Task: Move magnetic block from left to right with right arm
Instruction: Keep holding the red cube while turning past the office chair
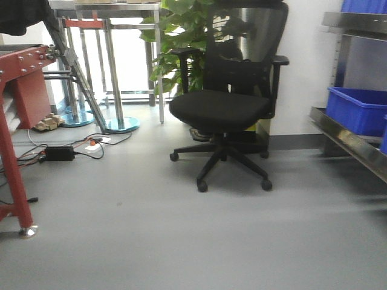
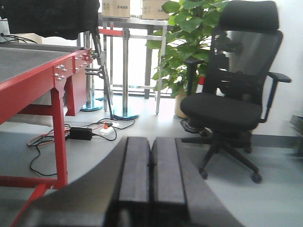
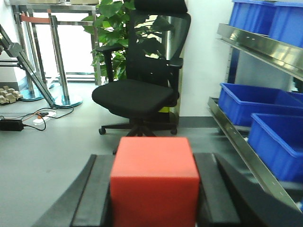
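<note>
Lower centre: right end effector (image 3: 154, 205) pinches block (image 3: 154, 177) on opposite faces; likely rigid, light, non-slippery. Left end effector (image 2: 150, 179) pressed together, empty.

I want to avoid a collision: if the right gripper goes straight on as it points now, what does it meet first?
Probably the black office chair, slightly left of centre beyond bare floor. The right gripper is shut on the magnetic block; depth is unclear.

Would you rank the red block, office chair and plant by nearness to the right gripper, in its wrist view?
1. red block, held in the right gripper.
2. office chair, ahead on the floor.
3. plant, behind the chair.
</note>
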Controlling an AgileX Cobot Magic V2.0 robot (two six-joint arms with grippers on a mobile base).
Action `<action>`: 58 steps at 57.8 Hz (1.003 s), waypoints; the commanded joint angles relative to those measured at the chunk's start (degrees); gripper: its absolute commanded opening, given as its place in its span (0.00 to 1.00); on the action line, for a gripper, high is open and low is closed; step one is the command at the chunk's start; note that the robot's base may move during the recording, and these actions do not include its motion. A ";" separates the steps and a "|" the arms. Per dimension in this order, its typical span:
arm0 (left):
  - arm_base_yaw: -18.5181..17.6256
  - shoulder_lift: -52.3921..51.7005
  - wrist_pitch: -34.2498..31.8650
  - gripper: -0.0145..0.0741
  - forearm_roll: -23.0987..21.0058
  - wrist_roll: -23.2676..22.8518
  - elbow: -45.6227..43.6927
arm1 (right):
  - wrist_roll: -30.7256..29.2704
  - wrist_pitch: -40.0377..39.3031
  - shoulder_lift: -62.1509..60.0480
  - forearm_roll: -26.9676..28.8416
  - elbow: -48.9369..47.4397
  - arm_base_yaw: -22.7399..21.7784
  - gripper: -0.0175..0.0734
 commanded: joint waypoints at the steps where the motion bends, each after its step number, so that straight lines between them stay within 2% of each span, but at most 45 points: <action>1: -0.10 -0.50 -4.96 0.02 -0.27 0.01 0.44 | -0.29 -5.23 0.65 -0.41 -1.60 -0.36 0.52; 58: -0.10 -0.50 -4.96 0.02 -0.27 0.01 0.44 | -0.29 -5.23 0.65 -0.41 -1.60 -0.36 0.52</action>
